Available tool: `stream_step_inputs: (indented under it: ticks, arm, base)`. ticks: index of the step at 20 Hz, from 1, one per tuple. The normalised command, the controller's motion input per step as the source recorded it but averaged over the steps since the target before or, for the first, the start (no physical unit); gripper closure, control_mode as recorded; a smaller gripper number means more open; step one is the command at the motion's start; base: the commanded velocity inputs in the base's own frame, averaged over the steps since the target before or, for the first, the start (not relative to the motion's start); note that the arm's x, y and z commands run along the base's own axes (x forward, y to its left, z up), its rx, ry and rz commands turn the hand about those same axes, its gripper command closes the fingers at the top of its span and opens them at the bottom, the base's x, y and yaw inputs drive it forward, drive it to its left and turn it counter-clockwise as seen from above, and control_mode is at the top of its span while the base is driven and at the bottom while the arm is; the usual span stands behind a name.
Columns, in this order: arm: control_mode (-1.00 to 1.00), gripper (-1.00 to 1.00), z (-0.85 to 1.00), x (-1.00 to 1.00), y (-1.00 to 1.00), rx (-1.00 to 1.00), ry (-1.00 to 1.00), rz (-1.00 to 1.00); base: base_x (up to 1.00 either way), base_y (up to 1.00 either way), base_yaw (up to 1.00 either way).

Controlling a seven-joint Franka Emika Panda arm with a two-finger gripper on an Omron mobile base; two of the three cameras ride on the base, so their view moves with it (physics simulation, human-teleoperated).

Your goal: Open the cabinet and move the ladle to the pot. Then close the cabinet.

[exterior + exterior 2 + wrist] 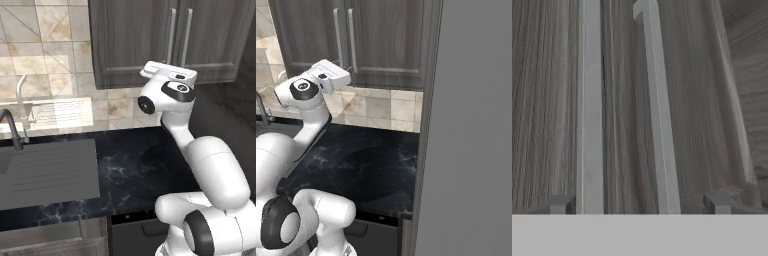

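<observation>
The cabinet hangs on the wall with both dark wood-grain doors shut. Two long silver bar handles run side by side at the middle seam. My white hand is raised just in front of the handles' lower ends. In the hand view my gripper is open, its fingertips spread wide, and both handles stand between them, close ahead. Nothing is held. The ladle and the pot are out of view.
A black marble counter lies below the cabinet, with a grey sink and dark faucet to the left. A tall grey panel rises close on the right. Beige tiles cover the wall.
</observation>
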Motion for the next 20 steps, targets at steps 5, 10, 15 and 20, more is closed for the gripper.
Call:
stream_step_inputs:
  ticks: [5,10,15,20]
  arm:
    - [-1.00,-1.00,-0.19,0.47,-0.40,0.00,0.00,0.03]
    - [-1.00,-1.00,-0.11,0.33,-0.66,0.00,-0.01,0.02]
    - [-1.00,-1.00,-0.18,0.55,-0.45,0.01,-0.01,0.07]
    - [-1.00,-1.00,-0.37,1.00,0.00,0.15,0.00,0.30]
  base:
    - [0.00,0.00,0.00]
    - [0.00,0.00,0.00]
    - [0.00,0.00,0.00]
    - [0.00,0.00,0.00]
